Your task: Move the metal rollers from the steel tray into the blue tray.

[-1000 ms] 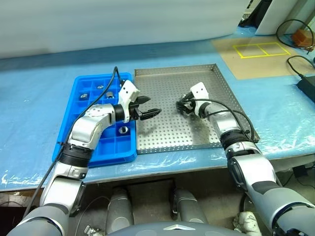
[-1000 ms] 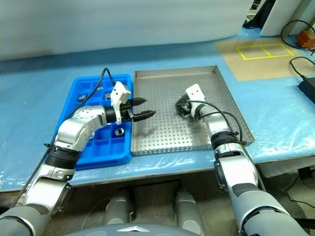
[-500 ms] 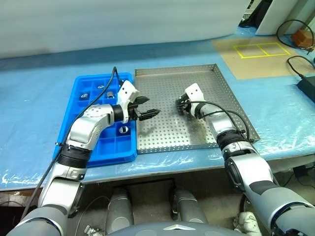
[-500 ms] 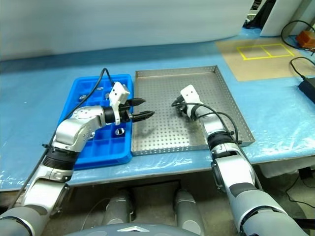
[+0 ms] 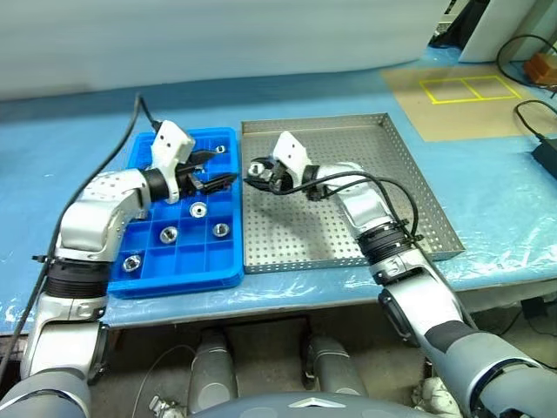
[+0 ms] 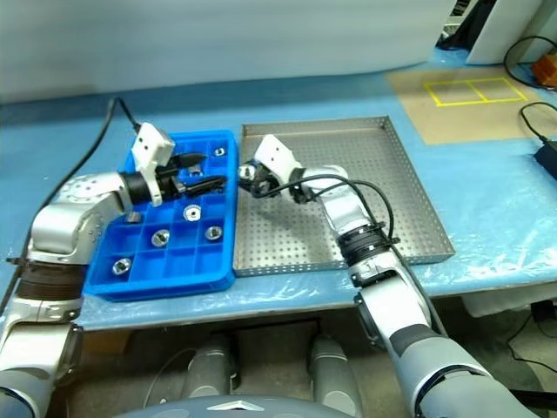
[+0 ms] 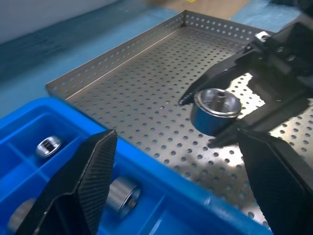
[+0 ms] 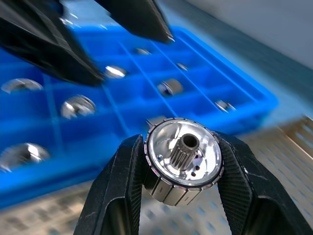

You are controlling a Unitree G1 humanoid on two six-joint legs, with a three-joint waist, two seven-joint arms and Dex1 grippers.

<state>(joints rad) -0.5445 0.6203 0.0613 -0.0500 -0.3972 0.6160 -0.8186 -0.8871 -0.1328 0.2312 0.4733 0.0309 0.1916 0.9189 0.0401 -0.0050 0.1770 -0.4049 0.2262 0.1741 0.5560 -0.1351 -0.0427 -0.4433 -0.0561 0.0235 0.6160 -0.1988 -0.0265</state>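
Held roller: a shiny metal cylinder with a toothed central hub, pinched between the two black fingers of the right end effector, its holed face toward the wrist camera.
Right end effector: closed on that roller, raised above the left part of the steel tray, close to the tray's left rim and pointing toward the blue tray.
Left end effector: fingers spread apart, gripping nothing, hovering over the upper right part of the blue tray and pointing toward the right one.
Gap between end effectors: small; the two sets of fingertips face each other across the seam where the trays meet, apart and not touching.
Steel tray: perforated floor with low raised rims, lying on the blue-covered worktop; I can make out no loose rollers on its floor.
Blue tray: sits just left of the steel tray, their long sides nearly touching; it is a grid of small square compartments.
Blue tray contents: rollers lie one to a compartment, including three near the middle, one at the lower left, and one near the top right corner; many compartments are bare.
Open room: the back right part of the steel tray lies clear of both arms, and the worktop is open in front of both trays.
Far right: black cables and a yellow-marked brown patch lie well apart from the trays.
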